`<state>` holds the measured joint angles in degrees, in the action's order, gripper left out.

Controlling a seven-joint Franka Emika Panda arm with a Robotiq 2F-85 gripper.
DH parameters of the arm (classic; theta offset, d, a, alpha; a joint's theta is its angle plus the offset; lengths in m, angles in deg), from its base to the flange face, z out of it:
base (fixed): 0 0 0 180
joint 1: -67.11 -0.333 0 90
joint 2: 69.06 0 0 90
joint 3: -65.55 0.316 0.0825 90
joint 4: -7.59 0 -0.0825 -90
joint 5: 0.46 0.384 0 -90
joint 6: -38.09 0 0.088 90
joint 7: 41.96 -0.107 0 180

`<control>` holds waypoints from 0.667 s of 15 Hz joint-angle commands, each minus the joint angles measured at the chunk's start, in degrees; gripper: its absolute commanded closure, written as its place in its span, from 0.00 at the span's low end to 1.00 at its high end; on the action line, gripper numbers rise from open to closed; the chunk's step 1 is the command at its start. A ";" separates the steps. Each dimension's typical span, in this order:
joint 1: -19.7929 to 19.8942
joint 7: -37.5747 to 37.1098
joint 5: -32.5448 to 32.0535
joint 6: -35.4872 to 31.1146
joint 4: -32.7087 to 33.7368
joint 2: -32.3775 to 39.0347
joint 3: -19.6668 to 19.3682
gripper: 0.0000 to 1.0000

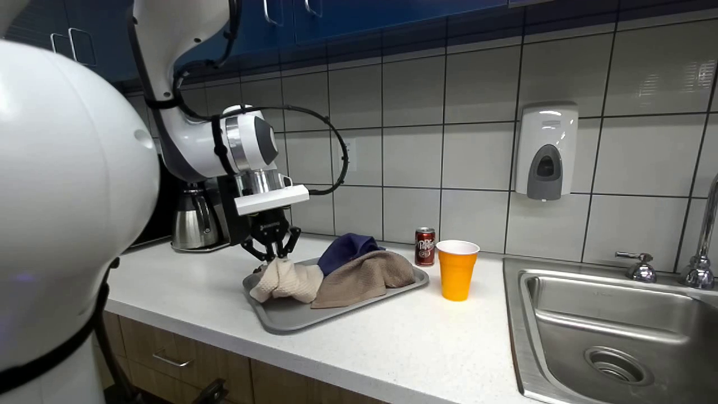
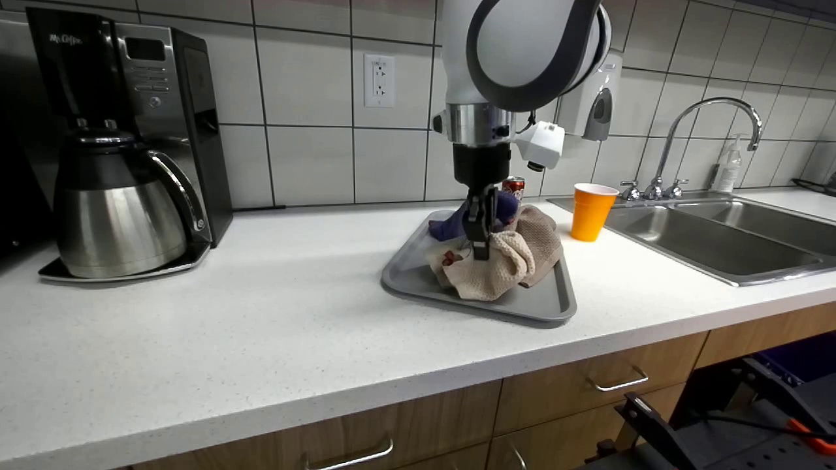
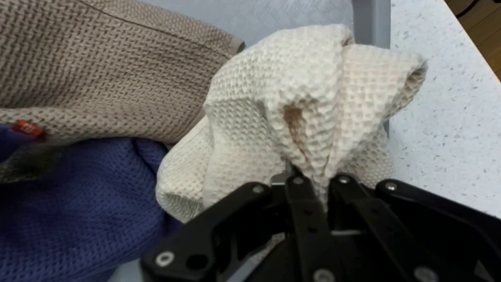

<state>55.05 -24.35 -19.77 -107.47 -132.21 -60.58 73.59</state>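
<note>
1. My gripper is drawn narrow, its fingers pinching a gathered fold of the cream cloth.
2. Below my grip, the cream cloth lies crumpled at one end of the gray tray.
3. Touching it on the tray, I see the brown cloth, with the navy cloth bunched behind.
4. Just beside the tray's opposite end, an orange cup stands upright; a red can stands near it, close to the tiled wall.
5. Farther along the counter is a steel sink; a coffee maker stands well apart, on the opposite side of me.
</note>
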 commanded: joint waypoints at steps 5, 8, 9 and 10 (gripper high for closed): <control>-0.89 -4.23 -0.55 -3.91 -0.86 -0.34 1.90 0.37; -2.40 -6.79 -1.07 -3.28 -1.67 -1.68 3.06 0.16; -2.93 -7.35 -0.88 -2.38 -1.76 -2.36 3.56 0.07; -3.45 -8.19 -1.16 -2.07 -2.04 -2.85 3.89 0.01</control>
<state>52.66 -28.99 -19.76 -110.63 -132.56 -60.32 76.22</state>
